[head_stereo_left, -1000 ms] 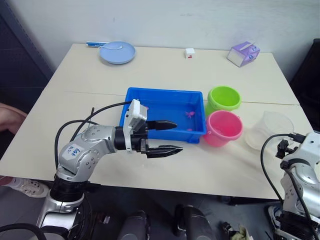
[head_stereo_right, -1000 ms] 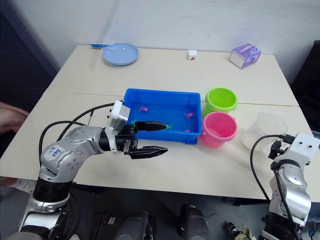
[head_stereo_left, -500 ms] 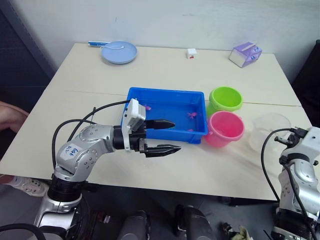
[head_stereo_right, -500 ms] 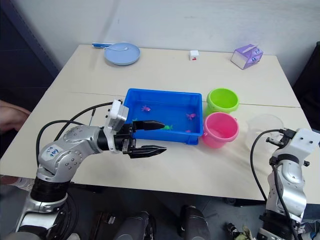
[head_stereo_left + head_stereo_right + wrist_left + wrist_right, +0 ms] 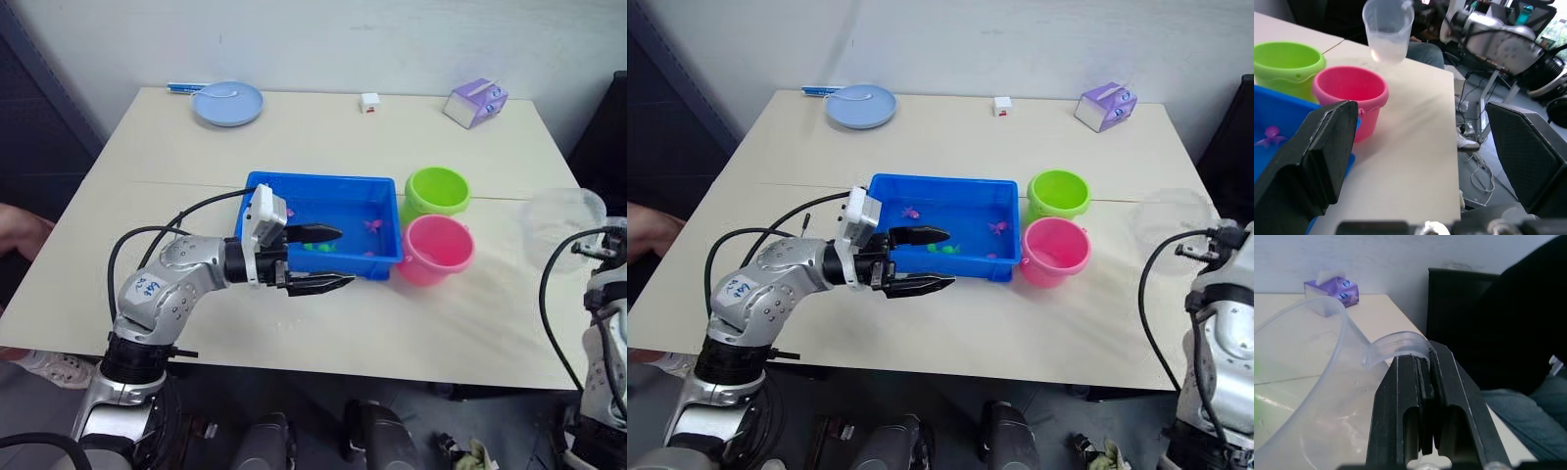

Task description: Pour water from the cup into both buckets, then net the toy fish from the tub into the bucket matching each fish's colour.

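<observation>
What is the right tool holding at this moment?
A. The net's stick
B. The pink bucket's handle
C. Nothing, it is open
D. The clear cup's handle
D. In the right wrist view the right tool is shut on the curved handle of the clear cup, and the head views show the cup raised at the table's right edge, apart from the pink bucket.

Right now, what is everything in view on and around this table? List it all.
Rectangular blue plastic tub: one, table centre.
Tiny plastic toy fish: several, pink and green, in the tub.
Round lime green plastic bucket: one, right of the tub.
Round pink plastic bucket: one, in front of the green one.
Clear plastic measuring cup: one, held at the table's right edge.
Round pale-blue plate: one, far left corner.
Purple box: one, far right.
Small white cube: one, far edge.
Left tool: open, at the tub's near rim.
Right tool: shut on the cup's handle.
</observation>
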You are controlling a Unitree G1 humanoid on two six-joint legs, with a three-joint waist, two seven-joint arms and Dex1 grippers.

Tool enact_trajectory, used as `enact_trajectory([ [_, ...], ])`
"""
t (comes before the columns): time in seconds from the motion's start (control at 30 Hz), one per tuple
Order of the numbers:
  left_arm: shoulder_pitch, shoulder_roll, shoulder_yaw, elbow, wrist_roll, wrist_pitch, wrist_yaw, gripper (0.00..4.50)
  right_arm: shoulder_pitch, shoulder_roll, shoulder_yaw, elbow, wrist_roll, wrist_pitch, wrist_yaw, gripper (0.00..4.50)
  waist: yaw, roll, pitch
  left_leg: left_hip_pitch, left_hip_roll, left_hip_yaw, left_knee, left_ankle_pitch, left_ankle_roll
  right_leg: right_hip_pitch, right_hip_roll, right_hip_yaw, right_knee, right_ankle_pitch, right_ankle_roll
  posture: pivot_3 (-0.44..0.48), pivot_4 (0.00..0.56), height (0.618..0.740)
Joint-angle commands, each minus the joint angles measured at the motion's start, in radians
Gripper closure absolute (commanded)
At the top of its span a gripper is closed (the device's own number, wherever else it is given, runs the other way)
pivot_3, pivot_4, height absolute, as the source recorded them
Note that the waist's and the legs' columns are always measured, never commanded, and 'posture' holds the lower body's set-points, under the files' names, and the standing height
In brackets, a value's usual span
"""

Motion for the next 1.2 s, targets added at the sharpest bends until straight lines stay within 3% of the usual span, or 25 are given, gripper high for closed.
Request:
enact_trajectory([
  [0.03,-0.012,-0.010,0.002,0.003,0.025,-0.037,0.004,0.00,-0.019,-0.067,0.043,-0.074,-0.051,0.027,0.024,3.81,0.000,0.000,0.000,0.000,0.000,0.000,0.000,0.000,0.000,0.000,0.000,0.000,0.000,0.000,0.000,0.000,0.150,0.739],
  [0.13,-0.010,-0.018,-0.006,0.018,0.045,-0.056,0.002,0.00,-0.028,-0.149,0.127,-0.078,-0.143,0.021,0.056,3.81,0.000,0.000,0.000,0.000,-0.001,0.000,0.000,0.000,0.000,0.000,-0.001,0.000,0.000,0.000,0.000,0.000,0.150,0.739],
  [0.4,-0.014,-0.027,-0.015,0.046,0.089,-0.093,-0.010,0.00,-0.045,-0.229,0.269,-0.090,-0.292,-0.011,0.113,3.81,0.002,0.000,0.000,-0.001,-0.001,0.000,0.000,0.000,0.000,0.000,-0.001,-0.001,-0.001,0.000,0.000,0.000,0.150,0.739],
  [0.77,-0.014,-0.033,-0.009,0.048,0.098,-0.100,-0.002,0.00,-0.061,-0.358,0.386,-0.037,-0.540,-0.194,0.167,3.81,0.002,0.000,0.000,-0.001,0.000,0.000,0.000,0.000,0.000,-0.001,-0.001,-0.001,-0.001,0.000,0.000,0.000,0.150,0.739],
  [1.0,-0.033,-0.042,-0.008,0.065,0.107,-0.109,-0.003,0.00,-0.061,-0.319,0.362,-0.014,-0.550,-0.214,0.182,3.81,0.003,0.000,0.000,-0.001,0.000,0.000,0.000,0.000,0.000,-0.001,-0.001,-0.001,-0.001,0.000,0.000,0.000,0.150,0.739],
  [1.2,-0.072,-0.077,-0.020,0.121,0.128,-0.137,0.006,0.00,-0.066,-0.181,0.252,0.010,-0.400,-0.138,0.193,3.81,0.003,0.000,0.000,-0.001,0.000,0.000,0.000,0.000,0.000,0.000,-0.001,-0.002,-0.001,0.000,0.000,0.000,0.150,0.739],
])
